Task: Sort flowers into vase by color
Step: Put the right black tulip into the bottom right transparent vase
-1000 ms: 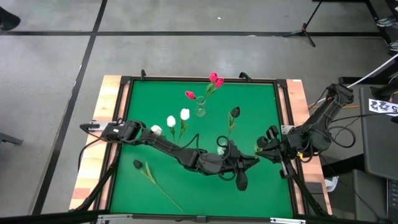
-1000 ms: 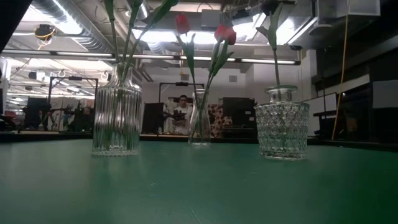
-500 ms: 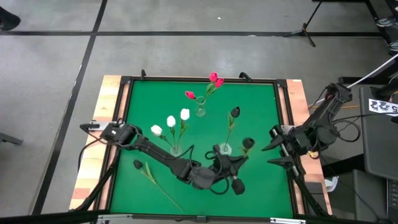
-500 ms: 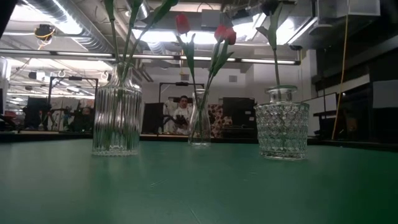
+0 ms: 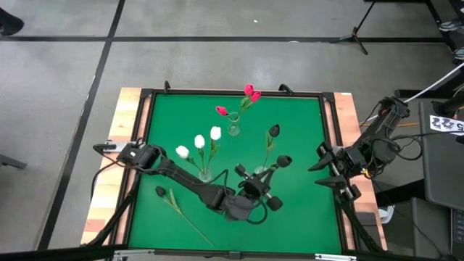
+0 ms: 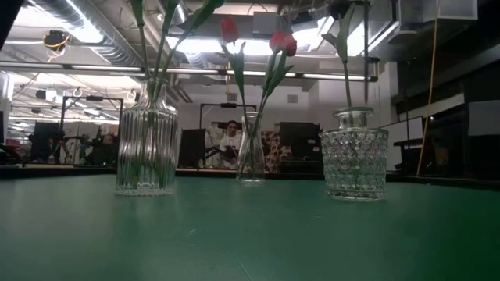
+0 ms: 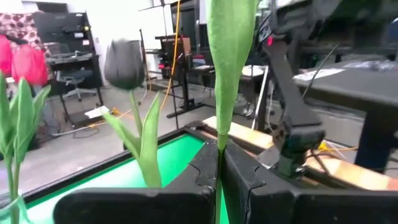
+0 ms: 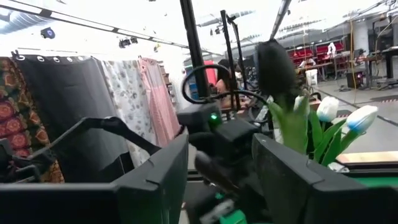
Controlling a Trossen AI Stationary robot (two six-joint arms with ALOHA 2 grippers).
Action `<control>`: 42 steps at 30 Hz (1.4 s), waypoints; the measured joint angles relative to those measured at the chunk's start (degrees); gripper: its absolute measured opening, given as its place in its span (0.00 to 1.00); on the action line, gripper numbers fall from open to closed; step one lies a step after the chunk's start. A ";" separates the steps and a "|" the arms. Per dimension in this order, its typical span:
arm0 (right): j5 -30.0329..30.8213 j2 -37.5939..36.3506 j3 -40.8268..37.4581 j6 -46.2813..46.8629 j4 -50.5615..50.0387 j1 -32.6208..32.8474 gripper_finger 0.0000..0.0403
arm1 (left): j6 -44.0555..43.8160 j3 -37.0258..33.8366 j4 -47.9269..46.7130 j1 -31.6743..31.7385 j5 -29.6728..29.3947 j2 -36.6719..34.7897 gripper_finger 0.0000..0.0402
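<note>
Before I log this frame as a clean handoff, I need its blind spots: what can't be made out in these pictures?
- High view: the left pincer grips a black tulip, but the arm covers the stem at the grip.
- Low view: the white tulips' heads are cut off by the top edge above the ribbed vase.
- Low view: neither pincer shows.
- Right wrist view: the right pincer is open; whether it touches anything is blurred.

Red-pink, white and near-black flowers point(image 5: 215, 133), green table point(image 5: 181, 116).
</note>
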 joint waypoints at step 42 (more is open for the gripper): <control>-1.53 0.00 0.00 2.07 -3.13 -0.02 0.44 | -14.51 -11.93 -0.11 3.34 2.47 -0.66 0.01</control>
